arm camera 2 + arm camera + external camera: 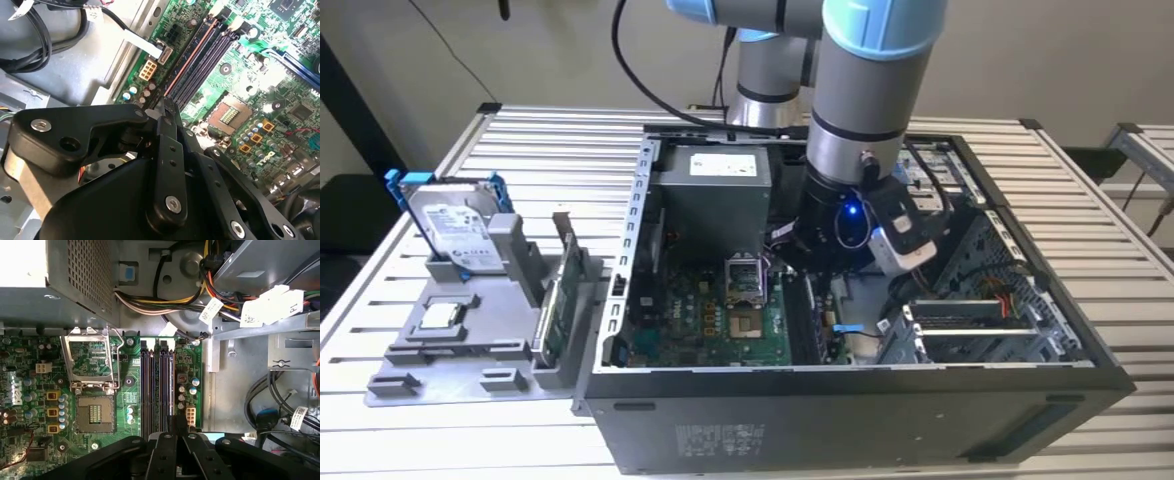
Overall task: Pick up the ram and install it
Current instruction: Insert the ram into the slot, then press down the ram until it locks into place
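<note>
No ram in claw (167, 112)

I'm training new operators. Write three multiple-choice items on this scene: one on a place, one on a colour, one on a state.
1. The gripper is:
A. over the hard drive
B. inside the case, above the memory slots
C. beside the case, over the table

2. The hard drive's rails are:
A. red
B. blue
C. yellow

3. The processor socket is:
A. open, frame swung up
B. under a cooler
C. latched shut

Key:
1 B: in both wrist views it hangs over the memory slots inside the case.
2 B: the hard drive has blue rails.
3 A: the processor socket lies bare, with its frame lifted.
</note>
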You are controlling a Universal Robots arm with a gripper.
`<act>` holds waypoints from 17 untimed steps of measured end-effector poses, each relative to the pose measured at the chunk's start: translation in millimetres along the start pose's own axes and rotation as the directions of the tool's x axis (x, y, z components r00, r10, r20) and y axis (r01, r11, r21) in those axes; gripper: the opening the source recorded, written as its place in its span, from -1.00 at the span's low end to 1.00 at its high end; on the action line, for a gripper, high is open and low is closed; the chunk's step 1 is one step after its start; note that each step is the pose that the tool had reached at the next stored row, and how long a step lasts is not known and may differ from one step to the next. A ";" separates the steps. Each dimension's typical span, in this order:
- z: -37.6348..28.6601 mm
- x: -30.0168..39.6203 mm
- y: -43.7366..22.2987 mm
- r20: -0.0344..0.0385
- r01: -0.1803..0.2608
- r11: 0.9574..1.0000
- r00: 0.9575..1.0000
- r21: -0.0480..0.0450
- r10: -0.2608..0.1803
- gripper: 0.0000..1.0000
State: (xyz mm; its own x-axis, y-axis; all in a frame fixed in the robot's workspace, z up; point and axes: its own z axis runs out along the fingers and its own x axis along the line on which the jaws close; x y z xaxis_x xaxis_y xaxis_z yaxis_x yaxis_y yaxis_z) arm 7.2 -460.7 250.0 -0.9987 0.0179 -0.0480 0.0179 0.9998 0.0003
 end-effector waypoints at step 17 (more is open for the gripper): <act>-3.5 -0.2 0.0 0.000 0.000 1.000 1.000 0.000 0.000 -0.79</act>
State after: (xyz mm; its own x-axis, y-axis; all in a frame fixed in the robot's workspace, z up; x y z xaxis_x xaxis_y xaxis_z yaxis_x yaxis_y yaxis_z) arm 7.2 -460.7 253.5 -0.9987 0.0179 -0.0480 0.0179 0.9998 0.0002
